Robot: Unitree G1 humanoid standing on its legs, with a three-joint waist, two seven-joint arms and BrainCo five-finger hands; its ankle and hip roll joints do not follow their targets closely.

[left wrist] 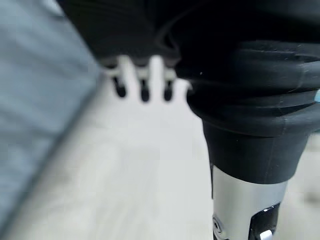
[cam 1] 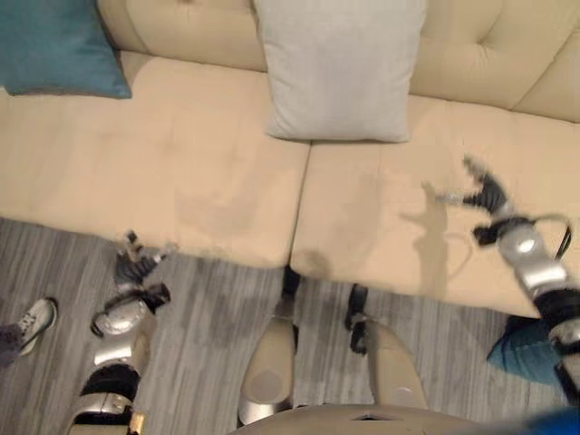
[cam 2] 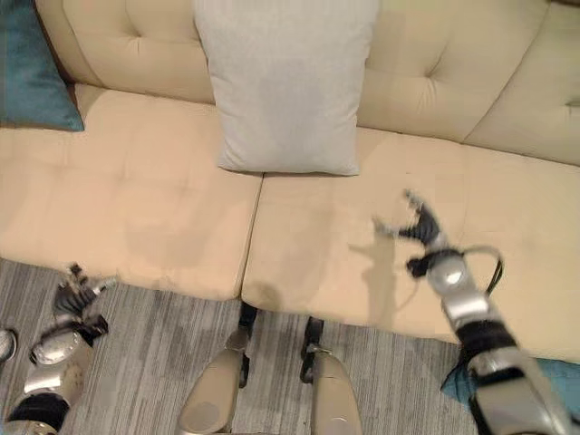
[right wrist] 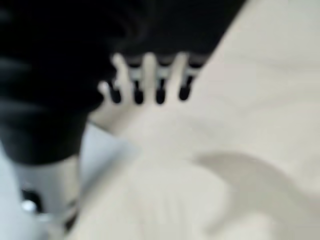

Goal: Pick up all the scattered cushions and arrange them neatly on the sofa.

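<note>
Above the sofa (cam 1: 181, 163), both hands hang loosely spread and empty; a teal cushion (cam 1: 54, 45) is cropped.

- A home living room: a cream tufted sofa (cam 1: 181, 154) with throw cushions (cam 1: 340, 68).
- Grey wood-look floor (cam 1: 208, 335) in front.

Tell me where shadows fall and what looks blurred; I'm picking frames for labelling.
Right eye view: the right hand casts a shadow on the sofa seat beside it. Left eye view: that hand is motion-smeared. Both wrist views: fingers and background soft.
</note>
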